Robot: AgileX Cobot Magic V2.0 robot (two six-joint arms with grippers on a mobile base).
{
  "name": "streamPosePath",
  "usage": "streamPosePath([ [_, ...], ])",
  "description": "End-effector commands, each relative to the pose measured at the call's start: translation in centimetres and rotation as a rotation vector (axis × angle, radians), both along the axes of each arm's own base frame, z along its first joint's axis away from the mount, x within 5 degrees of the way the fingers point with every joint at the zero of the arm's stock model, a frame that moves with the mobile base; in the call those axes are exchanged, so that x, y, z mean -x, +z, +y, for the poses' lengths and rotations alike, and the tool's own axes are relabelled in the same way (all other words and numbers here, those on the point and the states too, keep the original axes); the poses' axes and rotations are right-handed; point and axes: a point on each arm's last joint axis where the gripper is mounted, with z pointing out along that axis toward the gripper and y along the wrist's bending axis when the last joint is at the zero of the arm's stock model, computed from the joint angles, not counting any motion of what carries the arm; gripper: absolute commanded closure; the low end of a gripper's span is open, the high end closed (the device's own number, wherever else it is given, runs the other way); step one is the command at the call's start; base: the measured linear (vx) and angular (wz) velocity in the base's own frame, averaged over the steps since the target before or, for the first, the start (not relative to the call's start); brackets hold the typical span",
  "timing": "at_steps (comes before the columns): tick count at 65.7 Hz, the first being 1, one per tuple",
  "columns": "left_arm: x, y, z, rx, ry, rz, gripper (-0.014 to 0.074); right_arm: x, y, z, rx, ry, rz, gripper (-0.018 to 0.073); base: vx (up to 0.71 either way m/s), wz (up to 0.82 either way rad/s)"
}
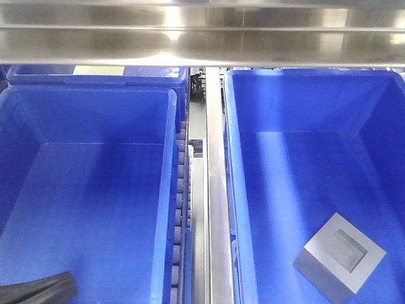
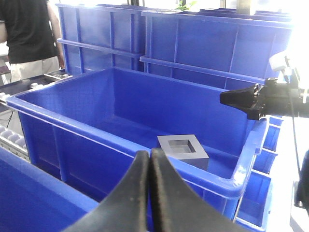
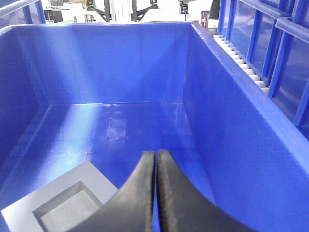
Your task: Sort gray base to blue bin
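Gray base [image 1: 340, 258] sits recess-up inside blue bin [image 1: 235, 158]; both tools closed, empty.

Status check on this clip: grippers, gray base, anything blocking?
Left gripper shut, empty. Right gripper shut, empty, over the gray base. Base lies recess-up on the floor of the right blue bin. Nothing in the way.

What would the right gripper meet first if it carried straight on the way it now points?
Probably the blue bin's bare floor, then its far wall. The right gripper is shut, and the gray base lies off to one side of that line. Depth is uncertain.
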Motion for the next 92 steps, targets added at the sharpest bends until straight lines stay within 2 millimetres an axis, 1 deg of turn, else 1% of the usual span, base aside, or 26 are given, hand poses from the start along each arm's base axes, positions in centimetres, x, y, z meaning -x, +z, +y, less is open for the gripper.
streamPosePath([
  [1, 0.0, 1.4, -0.1, 0.073, 0.000, -0.043, 0.0603, -0.1, -0.1, 0.0, 0.017, 0.000, -0.016, 0.0564, 0.00, 0.00],
  [74, 0.1, 1.4, -0.1, 0.073, -0.010, -0.048, 0.0603, -0.1, -0.1, 0.0, 0.017, 0.000, -0.016, 0.0564, 0.00, 0.00],
  [80, 0.4, 1.6, 0.5, 0.089, -0.006, -0.060, 0.0603, -0.1, -0.1, 0.0, 0.017, 0.000, -0.016, 0.0564, 0.00, 0.00],
  [84, 0.8, 1.8, 1.3, 0.104, 0.011, -0.071, 0.0603, -0.1, -0.1, 0.0, 0.017, 0.000, -0.016, 0.0564, 0.00, 0.00],
  [92, 1.0, 1.7, 2.8, 0.100, 0.103, -0.073, 0.0603, -0.1, -0.1, 0.0, 0.017, 0.000, -0.016, 0.0564, 0.00, 0.00],
])
